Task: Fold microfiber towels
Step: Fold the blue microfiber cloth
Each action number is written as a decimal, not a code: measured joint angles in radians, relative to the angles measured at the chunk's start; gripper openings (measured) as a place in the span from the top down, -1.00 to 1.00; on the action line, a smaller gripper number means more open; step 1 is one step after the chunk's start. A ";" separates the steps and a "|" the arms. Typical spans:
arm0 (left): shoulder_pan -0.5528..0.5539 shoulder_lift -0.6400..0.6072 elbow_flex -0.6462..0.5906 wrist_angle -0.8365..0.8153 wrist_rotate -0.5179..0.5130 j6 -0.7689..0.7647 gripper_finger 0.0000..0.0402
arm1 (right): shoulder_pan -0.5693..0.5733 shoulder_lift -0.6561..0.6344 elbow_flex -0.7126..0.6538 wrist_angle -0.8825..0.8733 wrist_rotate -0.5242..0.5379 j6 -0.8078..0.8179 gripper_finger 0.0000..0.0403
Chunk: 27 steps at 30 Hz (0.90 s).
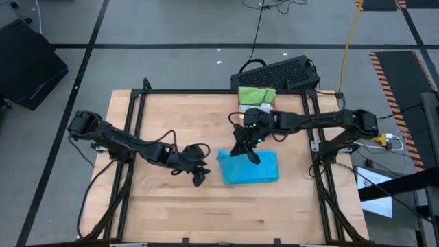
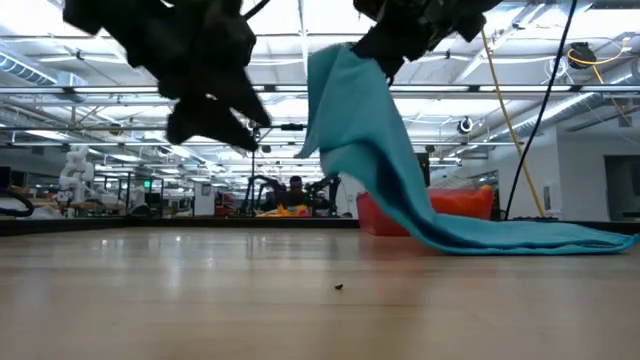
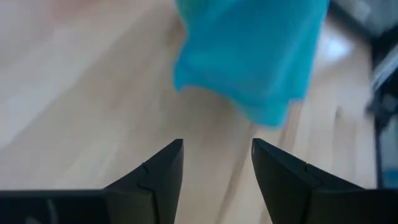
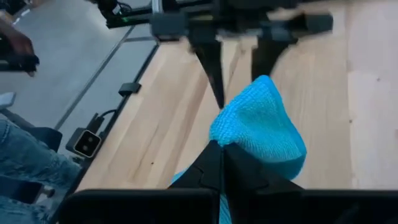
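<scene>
Wood table point(image 1: 164, 199) in a big open lab hall, dark floor around it, black keyboard point(image 1: 281, 72) off the far edge. Bright blue towel point(image 1: 251, 167) lies right of table centre, most of it flat on the wood, one corner pulled up off the surface. Right gripper point(image 1: 248, 152) is clamped on that raised corner; right wrist view shows the fingers point(image 4: 219, 167) pinched together with blue cloth bunched just past them. Low view: the cloth hangs from the gripper in a slope down to the table and trails flat toward the right. Left gripper point(image 1: 199, 175) sits just left of the towel, apart from it, fingers point(image 3: 160, 177) spread with nothing between them, blue cloth edge ahead of them in the left wrist view. Green towel point(image 1: 256, 94) folded in the pink-red tray point(image 2: 430, 212) at the far edge of the table, behind the blue one. Person's jeans leg point(image 4: 25, 165) visible beside the table in the right wrist view.
</scene>
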<state>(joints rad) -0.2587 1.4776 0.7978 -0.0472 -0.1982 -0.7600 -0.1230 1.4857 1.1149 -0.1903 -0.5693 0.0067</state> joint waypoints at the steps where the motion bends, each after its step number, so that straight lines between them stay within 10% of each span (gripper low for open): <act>1: 0.004 0.000 -0.024 0.073 -0.020 0.002 0.05 | 0.000 -0.013 0.000 -0.007 0.008 0.001 1.00; 11: 0.082 0.002 -0.147 0.629 -0.121 0.045 -0.02 | 0.001 -0.164 0.000 -0.132 0.103 0.029 1.00; 27: 0.216 0.025 -0.148 0.777 -0.049 -0.020 -0.11 | 0.001 -0.398 0.000 -0.092 0.233 0.086 1.00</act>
<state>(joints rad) -0.0431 1.5025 0.6500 0.7299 -0.2475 -0.7803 -0.1223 1.0881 1.1152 -0.2820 -0.3367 0.0929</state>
